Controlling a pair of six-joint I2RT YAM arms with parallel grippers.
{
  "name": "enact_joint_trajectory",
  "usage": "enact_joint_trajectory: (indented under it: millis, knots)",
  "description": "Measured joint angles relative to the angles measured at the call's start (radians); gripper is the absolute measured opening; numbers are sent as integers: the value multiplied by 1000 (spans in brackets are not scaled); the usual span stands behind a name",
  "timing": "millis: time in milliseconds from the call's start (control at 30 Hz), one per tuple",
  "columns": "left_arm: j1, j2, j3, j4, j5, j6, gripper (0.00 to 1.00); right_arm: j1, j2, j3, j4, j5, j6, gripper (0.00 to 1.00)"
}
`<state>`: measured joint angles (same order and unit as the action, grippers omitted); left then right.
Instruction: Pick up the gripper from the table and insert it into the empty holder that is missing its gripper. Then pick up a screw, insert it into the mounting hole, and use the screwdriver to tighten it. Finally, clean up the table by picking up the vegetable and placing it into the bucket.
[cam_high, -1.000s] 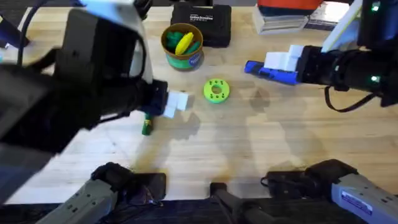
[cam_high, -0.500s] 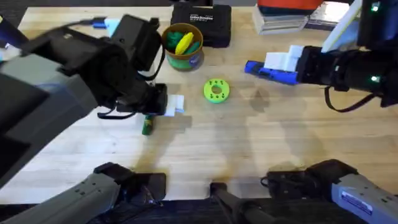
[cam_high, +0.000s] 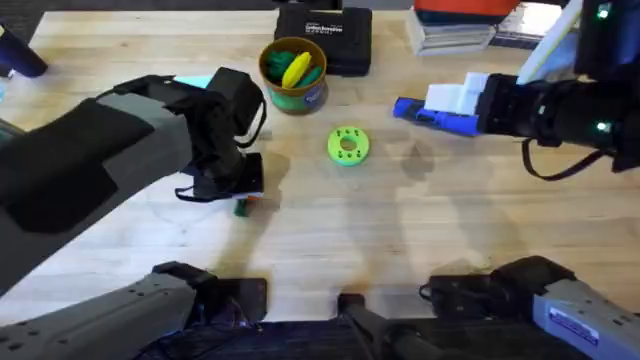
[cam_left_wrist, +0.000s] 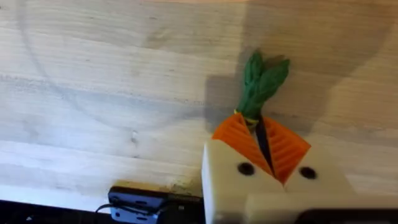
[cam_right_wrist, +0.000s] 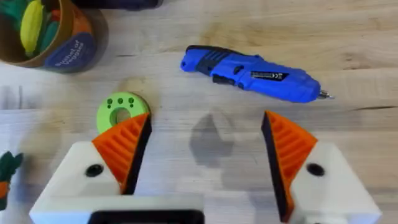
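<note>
Two orange pads of the left hand (cam_left_wrist: 264, 146) pinch the vegetable (cam_left_wrist: 260, 84) at its base, green top lying on the counter (cam_left_wrist: 93, 81); from overhead the arm hides all but a scrap of that vegetable (cam_high: 243, 206), which lies nearer the arms' bases than the bucket (cam_high: 293, 73). The right hand (cam_right_wrist: 205, 140) hangs wide open and empty near the screwdriver (cam_right_wrist: 252, 73), across the lime-green ring disc (cam_high: 348, 145) from the vegetable
</note>
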<state>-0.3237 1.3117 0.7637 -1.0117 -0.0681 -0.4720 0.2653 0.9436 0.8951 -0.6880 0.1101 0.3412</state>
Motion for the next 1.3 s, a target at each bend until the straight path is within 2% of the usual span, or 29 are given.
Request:
enact_joint_trajectory:
  millis: [67,167,267,333,400,500,633,700,733,800,967,1000,1167,1200,1300]
  knots:
    - [0,3,23,-35,0,-1,20,0,0,0,0,0,0,993]
    - [0,7,116,-82,-4,2,20,0,0,0,0,0,0,993]
    - [0,11,257,-34,-5,22,20,0,0,0,2,0,0,993]
    - [0,11,338,53,-5,38,20,0,0,0,2,0,0,993]
    - [0,11,397,220,-8,54,19,0,0,0,2,0,0,993]
    - [0,12,425,449,-8,67,19,0,0,0,2,0,0,993]
    - [0,56,429,591,-7,73,19,0,0,0,2,0,0,993]
    - [0,108,429,596,-7,75,19,0,0,0,2,0,0,993]
    - [0,196,429,596,-6,75,18,0,0,0,2,0,0,993]
    - [0,245,428,594,-4,75,18,0,0,0,2,0,0,993]
    - [0,267,428,517,2,76,29,0,0,0,2,0,0,993]
    - [0,266,428,505,4,82,126,0,0,0,2,0,0,994]
    - [0,262,428,502,4,80,883,0,0,0,3,0,0,993]
    - [0,258,428,498,5,82,963,0,0,0,3,0,0,993]
    - [0,230,435,437,6,116,985,0,0,0,2,-7,0,994]
